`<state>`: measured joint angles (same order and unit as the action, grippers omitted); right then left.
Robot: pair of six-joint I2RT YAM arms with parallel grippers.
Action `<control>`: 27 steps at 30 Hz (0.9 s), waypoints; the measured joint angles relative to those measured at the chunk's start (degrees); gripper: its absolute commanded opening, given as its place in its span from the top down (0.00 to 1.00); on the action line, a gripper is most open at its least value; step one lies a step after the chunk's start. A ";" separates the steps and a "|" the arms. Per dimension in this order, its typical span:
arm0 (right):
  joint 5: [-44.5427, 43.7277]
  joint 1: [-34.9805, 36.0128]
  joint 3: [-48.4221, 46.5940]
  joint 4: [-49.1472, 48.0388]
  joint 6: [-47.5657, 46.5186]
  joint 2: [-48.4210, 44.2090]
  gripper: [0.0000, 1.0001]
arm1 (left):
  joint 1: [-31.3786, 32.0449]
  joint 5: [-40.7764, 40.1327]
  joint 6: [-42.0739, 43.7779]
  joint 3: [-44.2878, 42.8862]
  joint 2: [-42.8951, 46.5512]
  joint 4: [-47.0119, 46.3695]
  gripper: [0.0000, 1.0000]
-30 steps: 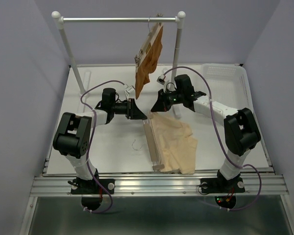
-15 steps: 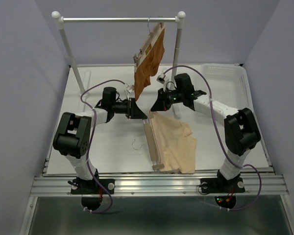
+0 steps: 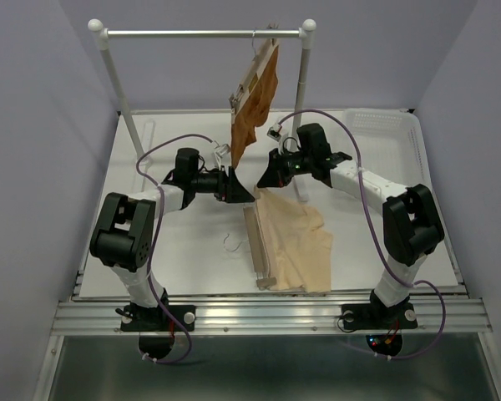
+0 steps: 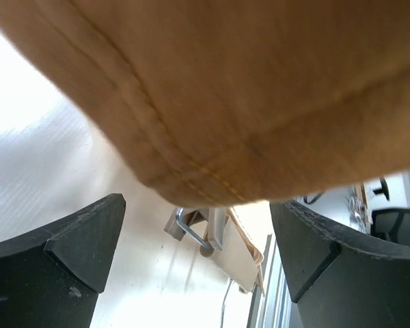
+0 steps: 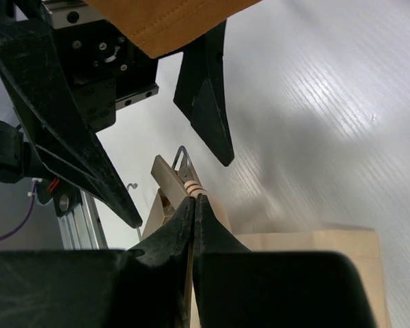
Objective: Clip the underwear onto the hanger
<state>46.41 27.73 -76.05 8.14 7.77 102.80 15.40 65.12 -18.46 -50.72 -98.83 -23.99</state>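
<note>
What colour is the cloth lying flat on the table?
The underwear is pale beige, seen best in the top external view.

You have nothing to read here: no lettering, label, brand, number or sign is legible in any of the three views.

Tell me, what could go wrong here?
The hanging brown cloth drapes over the open left gripper and hides much of its camera view, so it may snag the cloth or miss the clip. Both grippers crowd the far end of the hanger, so the shut right gripper could bump the left.
</note>
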 measured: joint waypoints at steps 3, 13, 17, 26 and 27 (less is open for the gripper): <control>-0.98 0.00 0.00 0.50 -0.02 0.00 0.99 | -0.02 -3.45 -1.14 0.37 2.01 0.94 0.01; -2.73 0.00 0.02 1.09 -0.85 0.00 0.99 | -0.11 -16.90 -9.94 15.82 19.69 3.80 0.01; -2.82 0.00 0.02 1.79 -1.31 0.00 0.99 | -0.11 -22.56 -15.23 22.99 27.41 4.63 0.01; -2.84 0.00 0.02 2.23 -1.60 0.00 0.99 | -0.11 -29.62 -22.69 33.16 34.86 6.43 0.05; -2.84 0.00 0.02 2.23 -1.60 0.00 0.99 | -0.11 -29.70 -22.93 33.66 35.21 6.47 0.09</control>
<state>43.57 27.73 -76.03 10.37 6.17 102.80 15.29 35.42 -41.39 -17.06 -63.61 -17.52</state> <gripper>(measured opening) 0.020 0.988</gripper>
